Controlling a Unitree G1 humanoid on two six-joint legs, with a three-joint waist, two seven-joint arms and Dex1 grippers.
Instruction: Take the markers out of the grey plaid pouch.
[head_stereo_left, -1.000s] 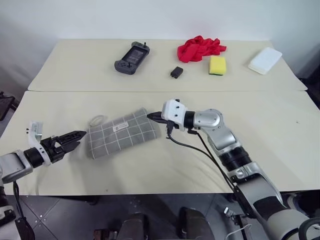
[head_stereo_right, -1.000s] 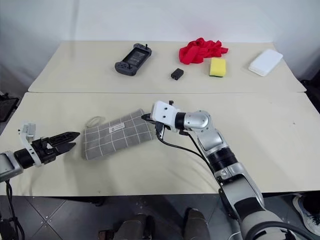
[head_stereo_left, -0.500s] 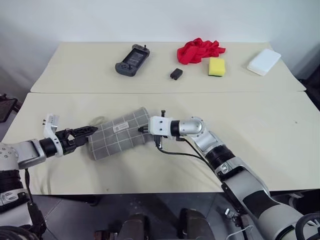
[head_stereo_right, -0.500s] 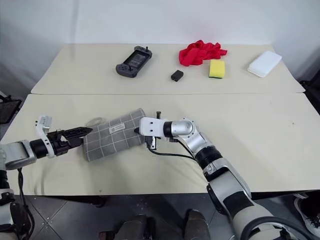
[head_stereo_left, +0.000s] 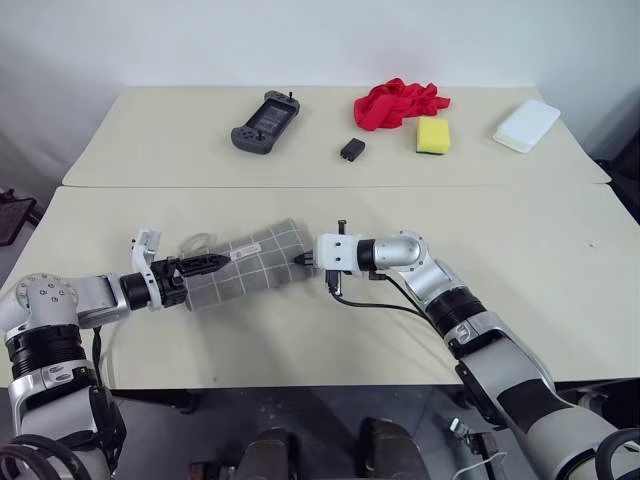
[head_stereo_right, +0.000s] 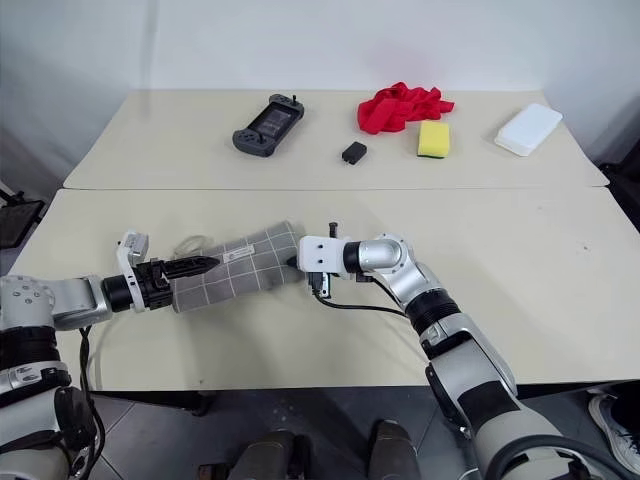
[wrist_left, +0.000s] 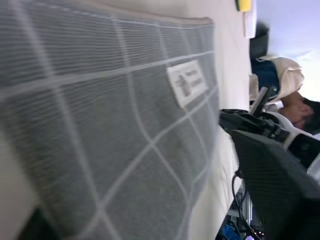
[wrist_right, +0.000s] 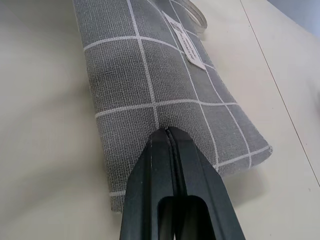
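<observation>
The grey plaid pouch (head_stereo_left: 255, 262) lies flat on the near table, with its white label (head_stereo_right: 237, 256) facing up and its white cord loop (head_stereo_left: 198, 241) at its left end. My left gripper (head_stereo_left: 212, 263) reaches in from the left, open. Its fingers (wrist_left: 280, 190) stand apart over the pouch's left end. My right gripper (head_stereo_left: 303, 258) points left and is shut. Its joined tips (wrist_right: 166, 131) rest on the pouch's right end, and no fabric shows between them. The markers are hidden.
On the far table stand a black game controller (head_stereo_left: 263, 120), a small black box (head_stereo_left: 352, 148), a bright red cloth (head_stereo_left: 400, 102), a yellow sponge (head_stereo_left: 432, 133) and a white block (head_stereo_left: 525, 124). A seam (head_stereo_left: 500, 183) divides the two tables.
My left gripper has moved right, from off the pouch's left end to over it, and its fingers have spread wider. The right gripper stays shut at the right end, a little lower.
</observation>
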